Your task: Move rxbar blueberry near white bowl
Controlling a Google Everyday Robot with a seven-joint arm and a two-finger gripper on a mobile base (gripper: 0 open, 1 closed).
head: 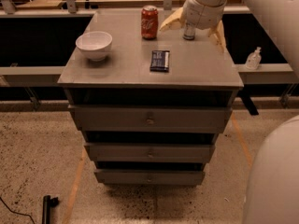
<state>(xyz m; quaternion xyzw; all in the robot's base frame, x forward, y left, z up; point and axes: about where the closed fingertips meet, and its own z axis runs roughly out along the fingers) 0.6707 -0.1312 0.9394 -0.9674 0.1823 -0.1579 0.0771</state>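
white bowl (94, 45): sat left on the cabinet top (121, 73)
rxbar blueberry (160, 60): lay right of the bowl
soda can (149, 22): stood behind the bar
gripper (190, 34): hung far right, near the slim can (189, 32)

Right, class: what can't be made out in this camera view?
- Slim can: upper part hidden by the gripper, open above the table at its back right corner, camera view.
- rxbar blueberry: lettering too small to read.
- Arm: cut off by the top edge.
- Drawers: contents hidden behind fronts.

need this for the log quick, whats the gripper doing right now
Gripper: open, holding nothing, at the far right of the table. The rxbar blueberry lies flat on the table, apart from the gripper.
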